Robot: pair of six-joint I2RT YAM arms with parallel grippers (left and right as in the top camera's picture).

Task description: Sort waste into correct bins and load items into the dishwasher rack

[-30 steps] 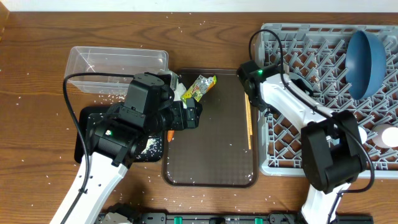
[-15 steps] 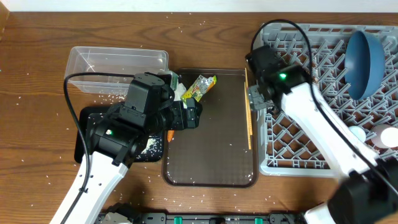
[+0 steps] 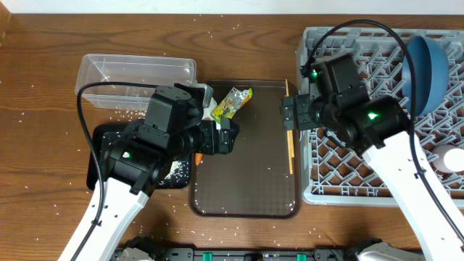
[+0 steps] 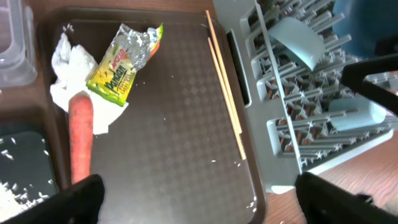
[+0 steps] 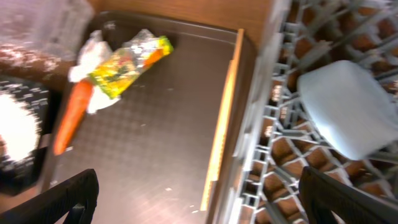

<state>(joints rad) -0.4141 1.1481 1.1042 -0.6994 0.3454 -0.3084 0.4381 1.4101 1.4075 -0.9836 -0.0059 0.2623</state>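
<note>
The orange carrot lies on the left edge of the brown tray, next to crumpled white tissue and the yellow-green snack wrapper. My left gripper hangs open and empty above them; its wrist view shows the carrot, tissue and wrapper. The chopsticks lie along the tray's right edge. My right gripper is open and empty over them. The grey rack holds the dark-blue bowl and a pale cup.
The clear tub stands at the back left. The black tray, with white rice in it, sits in front of it under my left arm. Rice grains are scattered over the wooden table. A white item lies at the rack's right edge.
My right arm has swung round over the rack's left edge and its gripper now sits lower down the chopsticks' side of the tray. The left arm has barely moved.
</note>
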